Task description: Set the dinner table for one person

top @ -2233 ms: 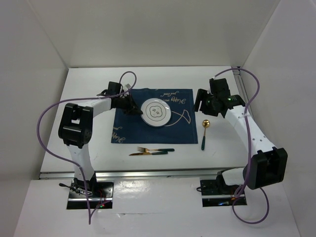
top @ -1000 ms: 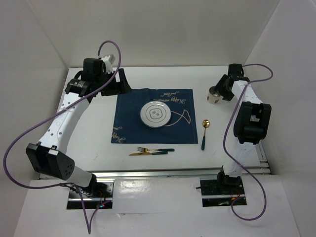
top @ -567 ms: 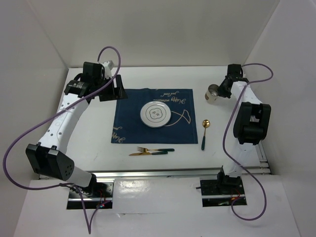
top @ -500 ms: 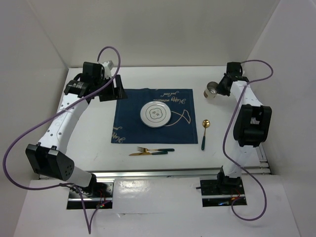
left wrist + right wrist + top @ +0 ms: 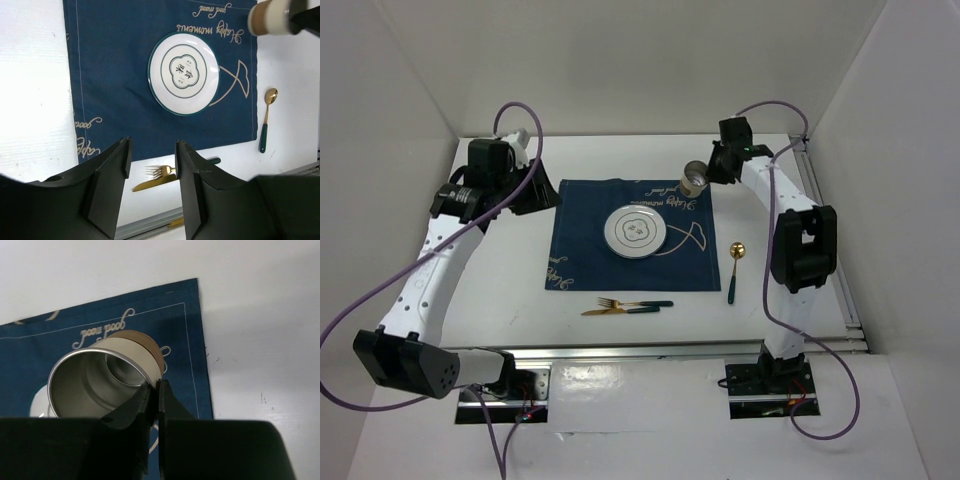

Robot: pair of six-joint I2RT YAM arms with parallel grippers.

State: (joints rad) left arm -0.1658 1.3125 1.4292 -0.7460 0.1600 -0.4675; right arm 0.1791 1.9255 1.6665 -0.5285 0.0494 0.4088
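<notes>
The white dinner table carries a navy placemat with a white plate at its middle. My right gripper is shut on the rim of a metal cup with a brown base. It holds the cup tilted above the mat's far right corner. A gold spoon lies right of the mat. A gold fork and knife lie in front of it. My left gripper hovers off the mat's far left corner, open, with nothing between its fingers.
Silver rails edge the table's near side. White walls close in the back and both sides. In the left wrist view the plate, the spoon, the fork and the held cup show below.
The right arm took the cup by its rim beside the mat and carried it left, over the mat's corner. The left arm drew back left and its jaws opened.
</notes>
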